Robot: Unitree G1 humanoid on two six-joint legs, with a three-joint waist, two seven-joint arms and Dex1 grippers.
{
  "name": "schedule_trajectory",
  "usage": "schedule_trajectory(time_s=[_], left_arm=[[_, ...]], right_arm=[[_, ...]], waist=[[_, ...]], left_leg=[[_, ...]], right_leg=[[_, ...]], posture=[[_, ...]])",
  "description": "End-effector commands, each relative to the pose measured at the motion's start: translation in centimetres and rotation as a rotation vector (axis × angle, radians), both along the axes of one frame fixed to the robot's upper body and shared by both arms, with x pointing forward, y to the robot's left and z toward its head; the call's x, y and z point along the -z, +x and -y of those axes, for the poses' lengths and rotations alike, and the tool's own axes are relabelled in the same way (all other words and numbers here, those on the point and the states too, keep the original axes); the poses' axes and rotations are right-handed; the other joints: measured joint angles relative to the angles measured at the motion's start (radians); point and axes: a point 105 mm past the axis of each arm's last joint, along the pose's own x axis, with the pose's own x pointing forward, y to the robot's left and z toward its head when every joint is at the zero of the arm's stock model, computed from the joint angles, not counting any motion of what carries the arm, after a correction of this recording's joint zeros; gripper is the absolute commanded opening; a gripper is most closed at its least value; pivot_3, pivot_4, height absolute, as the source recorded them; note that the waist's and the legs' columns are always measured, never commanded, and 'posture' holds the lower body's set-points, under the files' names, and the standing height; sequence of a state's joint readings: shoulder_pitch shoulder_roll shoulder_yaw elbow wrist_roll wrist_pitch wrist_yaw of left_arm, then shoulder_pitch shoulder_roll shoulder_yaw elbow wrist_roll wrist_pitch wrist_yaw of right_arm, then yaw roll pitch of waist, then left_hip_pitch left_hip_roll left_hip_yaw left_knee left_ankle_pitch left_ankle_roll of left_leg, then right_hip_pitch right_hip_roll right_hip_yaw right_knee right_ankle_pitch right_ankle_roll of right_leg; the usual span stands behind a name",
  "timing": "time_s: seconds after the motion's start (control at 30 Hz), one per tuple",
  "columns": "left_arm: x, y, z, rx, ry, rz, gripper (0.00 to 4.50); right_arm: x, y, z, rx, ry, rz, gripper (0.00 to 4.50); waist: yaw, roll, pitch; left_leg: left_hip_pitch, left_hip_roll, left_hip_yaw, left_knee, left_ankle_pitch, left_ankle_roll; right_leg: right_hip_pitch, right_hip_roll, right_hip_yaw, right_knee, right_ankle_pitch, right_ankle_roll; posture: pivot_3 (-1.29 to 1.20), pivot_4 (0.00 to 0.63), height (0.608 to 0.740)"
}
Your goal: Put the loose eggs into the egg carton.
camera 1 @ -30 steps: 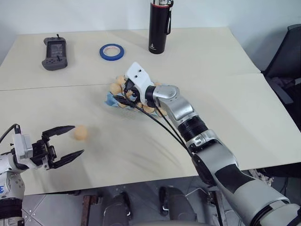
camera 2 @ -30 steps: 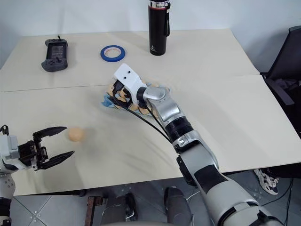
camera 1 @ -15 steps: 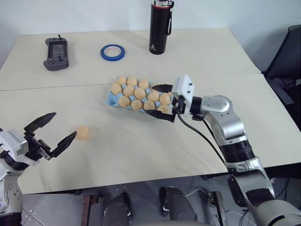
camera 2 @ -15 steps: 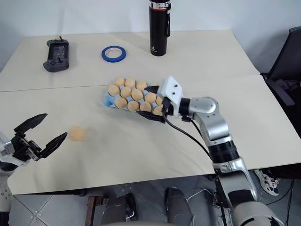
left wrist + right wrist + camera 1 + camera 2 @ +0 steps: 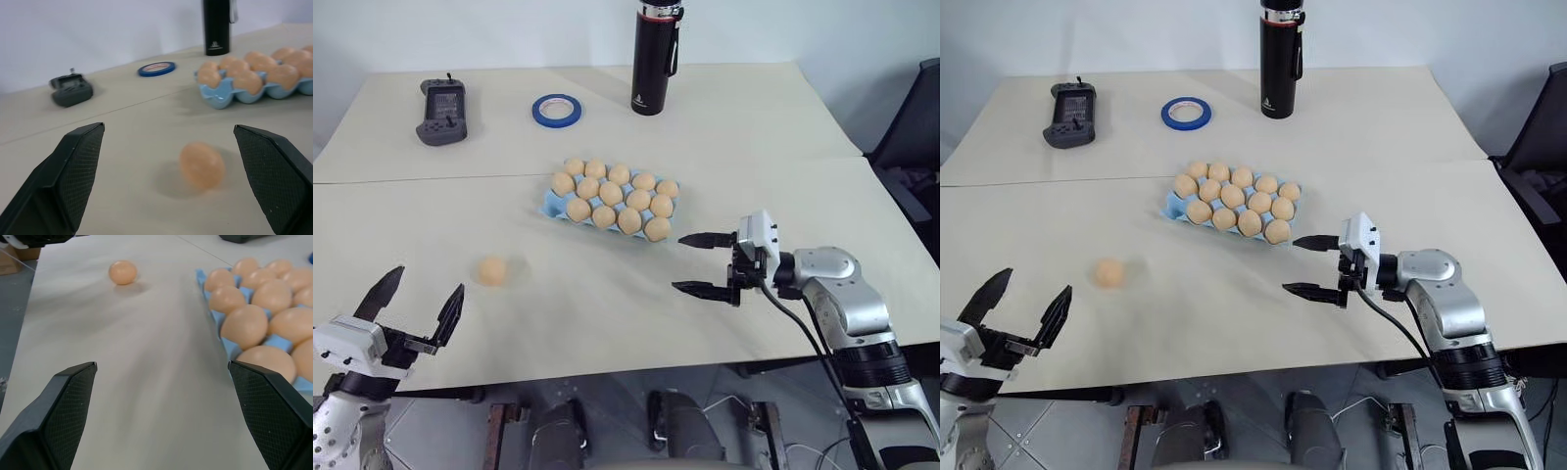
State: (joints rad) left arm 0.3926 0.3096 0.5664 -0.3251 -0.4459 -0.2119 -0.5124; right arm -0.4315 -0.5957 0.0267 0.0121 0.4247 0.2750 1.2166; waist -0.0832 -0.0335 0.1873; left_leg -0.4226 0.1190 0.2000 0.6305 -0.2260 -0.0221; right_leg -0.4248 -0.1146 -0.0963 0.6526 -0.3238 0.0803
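The light blue egg carton (image 5: 551,204) sits mid-table with several tan eggs in its cups. One loose egg (image 5: 491,271) lies on the table to the carton's front left, also seen in the left wrist view as the egg (image 5: 202,165). My left gripper (image 5: 429,279) hangs open at the table's front left edge, pointing a little left of that egg from a short way behind it, with nothing between its fingers. My right gripper (image 5: 678,262) stands open and empty to the carton's front right, pointing left, apart from the carton.
A black bottle (image 5: 657,54) stands at the back. A blue tape ring (image 5: 558,109) and a grey controller (image 5: 443,98) lie at the back left. A dark chair (image 5: 915,127) stands off the right edge. A seam crosses the table behind the carton.
My right gripper has drawn back from over the carton to the right and toward the front edge. The left gripper pulled back toward the edge and swung to point left of the egg. The egg stayed put.
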Motion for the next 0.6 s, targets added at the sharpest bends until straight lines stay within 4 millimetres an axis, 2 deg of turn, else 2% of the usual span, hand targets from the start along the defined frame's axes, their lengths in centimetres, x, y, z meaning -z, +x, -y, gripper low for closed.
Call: schedule_trajectory(time_s=[0.03, 0.23, 0.33, 0.43, 0.6], left_arm=[[0.1, -1.1, 1.0, -0.016, -0.010, -0.008, 4.50], [0.9, -1.4, 1.7, -0.018, -0.031, -0.023, 4.50], [1.6, -0.8, 1.5, -0.038, -0.019, -0.067, 4.50], [2.2, 0.3, 1.3, -0.079, -0.031, -0.101, 4.50], [2.2, 3.1, 2.3, -0.060, -0.015, -0.091, 4.50]], right_arm=[[-0.9, -0.3, 1.0, 0.020, 0.025, 0.002, 4.49], [-0.9, -0.8, 0.8, 0.001, 0.043, -0.014, 4.49], [-0.7, -0.7, 0.7, 0.005, 0.034, -0.014, 4.49], [-0.5, -0.6, 0.3, 0.008, 0.035, -0.011, 4.49], [-0.4, -0.6, -0.6, 0.012, 0.054, -0.007, 4.49]], waist=[[0.001, 0.000, 0.000], [0.002, 0.000, 0.000], [0.001, 0.000, 0.000], [0.002, 0.000, 0.000], [0.006, 0.000, 0.000]], left_leg=[[0.000, 0.000, 0.000, 0.000, 0.000, 0.000], [0.000, 0.000, -0.002, 0.000, 0.000, 0.000], [0.000, -0.001, -0.002, 0.000, 0.000, 0.000], [0.000, -0.001, -0.002, 0.000, 0.000, 0.000], [0.000, -0.001, -0.002, 0.000, 0.000, 0.000]], right_leg=[[0.000, 0.000, 0.000, -0.001, 0.000, 0.000], [0.000, 0.001, -0.001, -0.001, 0.000, 0.000], [0.000, 0.000, -0.001, -0.002, 0.000, 0.000], [0.000, 0.000, -0.001, -0.002, 0.000, 0.000], [0.001, 0.000, -0.001, -0.001, 0.000, 0.000]], posture=[[0.00, 0.150, 0.740], [0.00, 0.150, 0.740], [0.00, 0.150, 0.740], [0.00, 0.150, 0.740], [0.00, 0.150, 0.740]])
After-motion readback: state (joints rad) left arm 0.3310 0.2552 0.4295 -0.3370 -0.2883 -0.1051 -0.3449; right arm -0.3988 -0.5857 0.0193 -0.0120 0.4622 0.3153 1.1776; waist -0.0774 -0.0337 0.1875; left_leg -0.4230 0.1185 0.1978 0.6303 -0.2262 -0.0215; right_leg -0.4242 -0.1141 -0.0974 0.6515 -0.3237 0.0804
